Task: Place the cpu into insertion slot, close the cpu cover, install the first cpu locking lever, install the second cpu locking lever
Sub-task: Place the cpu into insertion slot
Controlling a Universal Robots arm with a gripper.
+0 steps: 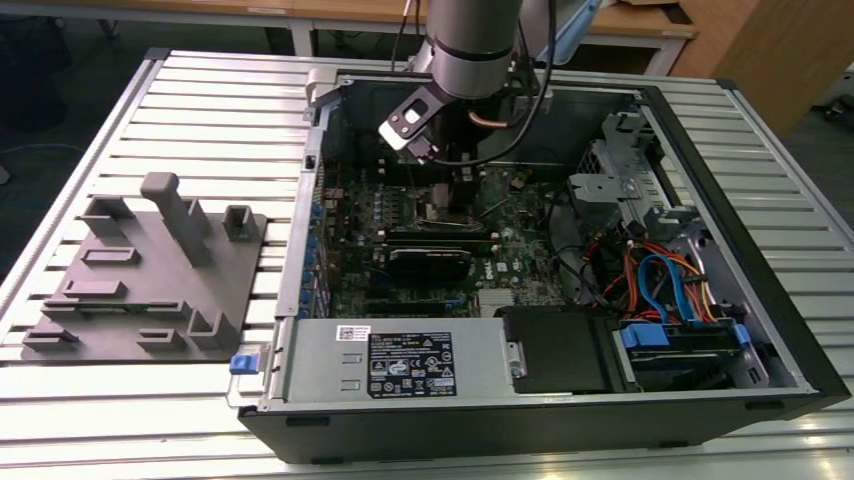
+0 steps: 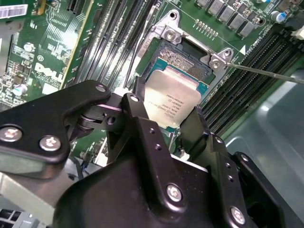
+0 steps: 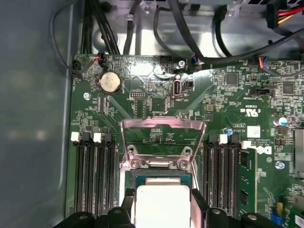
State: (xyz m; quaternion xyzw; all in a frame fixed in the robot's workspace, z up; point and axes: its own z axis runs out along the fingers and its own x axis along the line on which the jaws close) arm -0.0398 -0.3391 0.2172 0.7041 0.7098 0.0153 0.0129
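Both wrist views show my gripper [image 2: 167,109] shut on the cpu [image 2: 173,97], a small square chip with a silvery top and green edges, held by two opposite sides between the black fingers [image 2: 199,121]. The chip hangs tilted just over the insertion slot [image 2: 187,59], a dark square socket with a silvery rim. In the first wrist view the cpu [image 3: 161,204] sits right in front of the slot [image 3: 164,175]. The cpu cover [image 3: 161,125] stands raised behind it. A thin wire lever [image 2: 266,72] sticks out beside the socket. In the exterior view the gripper [image 1: 458,180] reaches down into the computer case.
Long black memory slots [image 3: 90,175] flank the socket on both sides. Black cables [image 3: 190,42] run along the case wall beyond the board. The case [image 1: 747,200] holds a power supply [image 1: 400,365] and drive wiring [image 1: 667,285]. A grey fixture plate [image 1: 147,270] lies on the exterior view's left.
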